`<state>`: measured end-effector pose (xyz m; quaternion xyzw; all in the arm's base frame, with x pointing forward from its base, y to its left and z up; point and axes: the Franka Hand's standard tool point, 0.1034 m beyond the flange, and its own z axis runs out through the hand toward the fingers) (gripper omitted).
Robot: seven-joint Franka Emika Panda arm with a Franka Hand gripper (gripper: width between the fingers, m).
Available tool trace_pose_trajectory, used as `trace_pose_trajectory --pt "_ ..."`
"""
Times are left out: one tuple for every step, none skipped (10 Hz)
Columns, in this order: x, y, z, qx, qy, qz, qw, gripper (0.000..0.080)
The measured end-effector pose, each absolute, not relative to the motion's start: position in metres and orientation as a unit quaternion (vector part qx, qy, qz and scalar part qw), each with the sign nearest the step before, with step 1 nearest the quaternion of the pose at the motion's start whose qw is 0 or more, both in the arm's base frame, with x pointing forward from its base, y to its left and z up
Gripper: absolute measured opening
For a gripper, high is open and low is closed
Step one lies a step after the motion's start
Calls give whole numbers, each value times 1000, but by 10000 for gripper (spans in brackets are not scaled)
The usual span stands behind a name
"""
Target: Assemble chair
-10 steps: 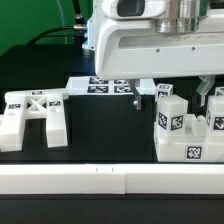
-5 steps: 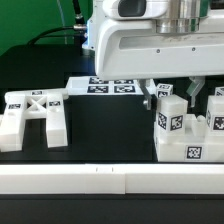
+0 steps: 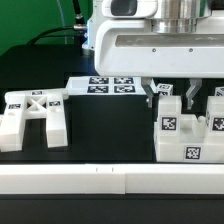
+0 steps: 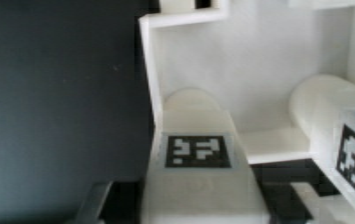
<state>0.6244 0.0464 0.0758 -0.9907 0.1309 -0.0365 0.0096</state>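
Observation:
My gripper [image 3: 170, 96] is shut on an upright white chair leg [image 3: 167, 118], one finger against each side of its top. The leg bears a square tag and stands in the white seat block [image 3: 188, 150] at the exterior view's right. Seen from the wrist, the same tagged leg [image 4: 199, 125] fills the space between the dark fingers [image 4: 121, 203], with my gripper [image 4: 195, 208] closed on it. A second leg [image 3: 217, 108] stands beside it on the block. The X-braced frame [image 3: 34, 108] lies apart at the exterior view's left.
The marker board [image 3: 104, 86] lies flat behind the middle of the black table. A long white rail [image 3: 100, 180] runs along the front edge. The big white robot body [image 3: 150, 40] hangs over the right half of the scene.
The fingers stood wide apart a second ago; they have closed inward onto the top of the upright leg. The gripped leg has turned in the seat block; the other chair parts have not moved.

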Motion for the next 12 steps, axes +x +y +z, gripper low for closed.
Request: trace_pose_trajectory --pt "624 47 76 -984 171 -36 11 289" --pt "624 48 76 -979 203 -36 12 290" --pt "625 48 76 -971 237 -36 14 290" --pt "625 48 76 -967 253 -36 15 291" --pt "625 49 76 -956 291 -35 17 291" --pt "624 50 76 -946 323 -34 18 291" --pt "624 51 76 -927 374 -33 19 291" --pt "623 51 76 -905 425 -30 23 291" --pt "621 52 75 -881 471 -23 23 291" --pt "620 53 75 -864 504 -16 22 291" --pt "620 54 75 -823 568 -12 28 291" --pt "620 54 75 -796 604 -9 33 291"
